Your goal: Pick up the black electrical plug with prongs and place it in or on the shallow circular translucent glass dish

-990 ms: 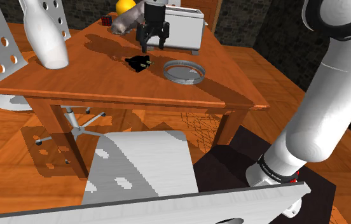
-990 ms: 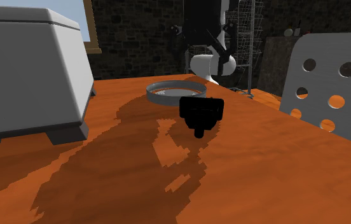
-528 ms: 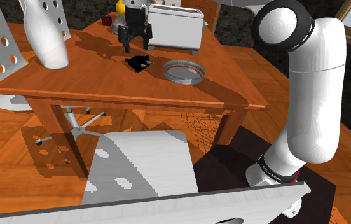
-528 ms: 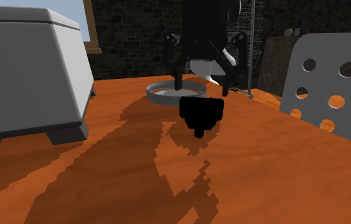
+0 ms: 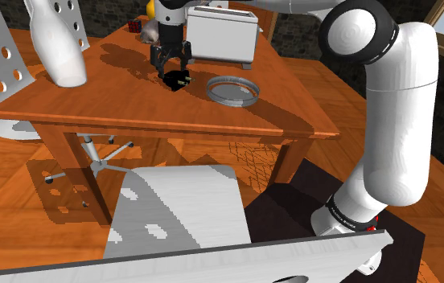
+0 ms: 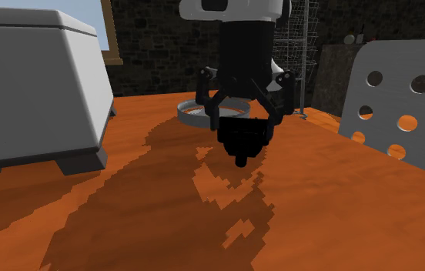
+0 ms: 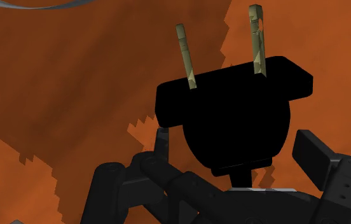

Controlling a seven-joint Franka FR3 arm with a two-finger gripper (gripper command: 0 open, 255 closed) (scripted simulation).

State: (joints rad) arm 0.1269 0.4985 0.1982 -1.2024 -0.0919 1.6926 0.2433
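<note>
The black plug (image 5: 179,81) lies on the wooden table (image 5: 92,100), its two brass prongs (image 7: 188,56) pointing away from the hand. My gripper (image 5: 172,64) hangs just over the plug and is open. In the second exterior view the gripper (image 6: 243,127) has one finger on each side of the plug (image 6: 243,145), neither visibly touching it. In the wrist view the plug (image 7: 238,118) sits between the fingers (image 7: 320,159). The shallow round dish (image 5: 232,88) rests on the table a short way off, toward the shoulder view's right; its rim (image 6: 192,112) shows behind the gripper.
A white boxy appliance (image 5: 222,34) stands on the table just beyond the plug, close to the arm. A white bottle shape (image 5: 59,50) and a perforated white chair back (image 6: 403,108) are nearby. Another white chair (image 5: 176,213) stands before the table's near edge.
The gripper has come down from beside the white appliance to just over the plug, its open fingers now straddling it. Plug and dish have not moved.
</note>
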